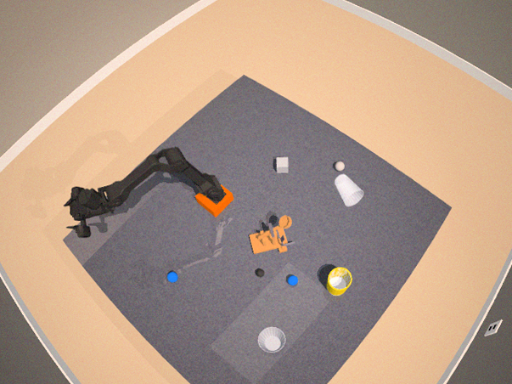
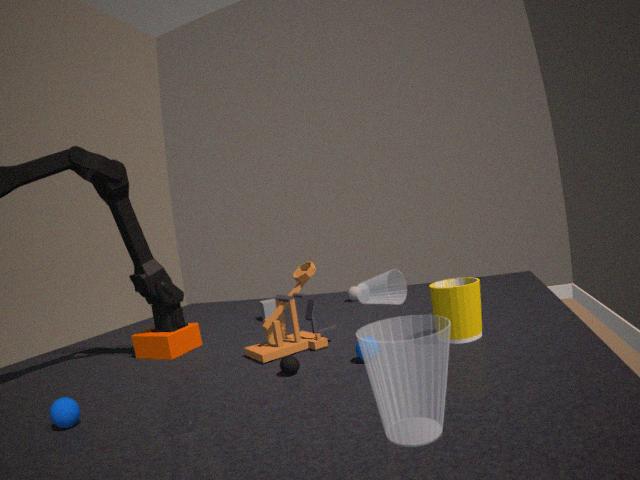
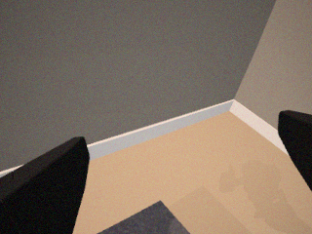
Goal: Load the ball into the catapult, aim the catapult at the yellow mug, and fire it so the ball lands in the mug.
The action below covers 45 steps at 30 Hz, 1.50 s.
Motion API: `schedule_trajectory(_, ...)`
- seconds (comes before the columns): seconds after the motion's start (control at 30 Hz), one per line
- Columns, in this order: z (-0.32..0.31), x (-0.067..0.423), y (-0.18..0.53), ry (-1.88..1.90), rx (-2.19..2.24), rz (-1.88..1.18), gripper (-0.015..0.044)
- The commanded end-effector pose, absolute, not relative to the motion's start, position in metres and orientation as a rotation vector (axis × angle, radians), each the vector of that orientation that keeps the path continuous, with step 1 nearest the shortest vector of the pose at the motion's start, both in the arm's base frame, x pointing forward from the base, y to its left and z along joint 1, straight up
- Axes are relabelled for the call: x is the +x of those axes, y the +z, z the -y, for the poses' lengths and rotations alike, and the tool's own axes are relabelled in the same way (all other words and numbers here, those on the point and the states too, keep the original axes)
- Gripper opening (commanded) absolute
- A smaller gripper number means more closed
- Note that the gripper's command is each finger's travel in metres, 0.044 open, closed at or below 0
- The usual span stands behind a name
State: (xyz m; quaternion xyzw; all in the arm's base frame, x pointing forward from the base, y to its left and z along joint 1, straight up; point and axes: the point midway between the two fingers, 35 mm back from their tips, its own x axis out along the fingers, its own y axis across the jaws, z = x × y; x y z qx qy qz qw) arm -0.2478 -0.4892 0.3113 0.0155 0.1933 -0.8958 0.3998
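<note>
Clear cups (image 2: pixel 407 379), grey cube (image 1: pixel 282 164)

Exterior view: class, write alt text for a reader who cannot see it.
An orange catapult stands mid-mat with a black ball in front and a yellow mug to its right; a clear cup stands nearest.

I'm working in a bare test room — more a robotics lab cell than any home or shop. Plain beige-grey walls (image 2: pixel 336 144) meet at a far corner, a pale baseboard (image 3: pixel 163 129) runs along a tan floor (image 1: pixel 362 80), and a dark grey square mat (image 1: pixel 258 133) lies in the middle. The black jointed arm (image 2: pixel 118 206) stands on an orange block base (image 2: pixel 166 341) at the left, and a small grey wall socket (image 1: pixel 492 327) sits near the right edge — nothing furnished, only scattered test props.
</note>
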Motion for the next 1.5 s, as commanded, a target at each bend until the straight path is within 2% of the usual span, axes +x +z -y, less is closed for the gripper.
schedule_trajectory(0.0,0.490,-0.247,0.311,-2.264,0.040,-0.490,0.0426)
schedule_trajectory(0.13,0.498,-0.223,0.305,-2.199,0.052,-0.512,0.0440)
schedule_trajectory(0.77,0.514,-0.006,0.260,-1.656,0.069,-0.708,0.0440)
schedule_trajectory(1.1,0.483,0.104,0.232,-1.328,0.016,-0.866,0.0440)
schedule_trajectory(1.47,0.420,0.206,0.205,-0.964,-0.077,-1.012,0.0440)
